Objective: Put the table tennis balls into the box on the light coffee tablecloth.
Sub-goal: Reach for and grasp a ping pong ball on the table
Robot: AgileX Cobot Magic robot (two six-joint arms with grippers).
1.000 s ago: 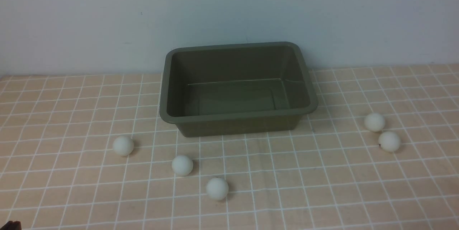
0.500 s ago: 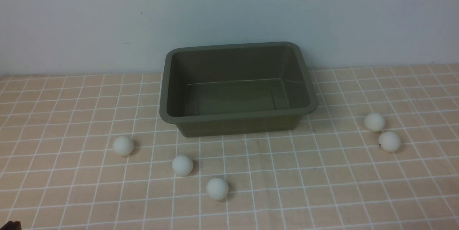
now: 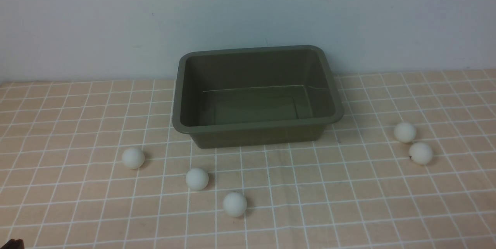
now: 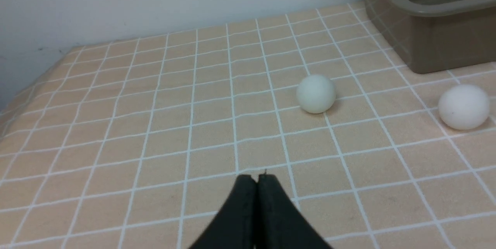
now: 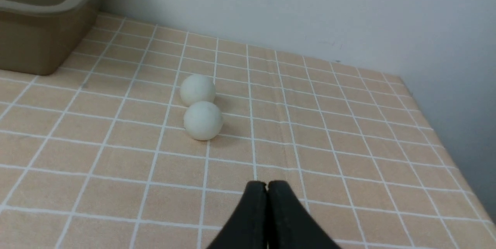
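Nothing has shifted since the earlier frames: all five table tennis balls (image 3: 197, 179) lie on the light coffee tablecloth (image 3: 348, 202), outside the box (image 3: 255, 127). The left gripper (image 4: 256, 177) is closed and empty, with two balls ahead, toward the box. The right gripper (image 5: 266, 184) is likewise closed and empty, with a close pair just ahead.

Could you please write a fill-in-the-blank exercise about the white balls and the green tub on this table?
1. The olive-green rectangular plastic tub is completely ____.
2. In total, ____ small white plastic balls lie on the checked tan cloth.
3. The two balls nearest each other lie on the robot's ____ side.
Missing words: empty; five; right.
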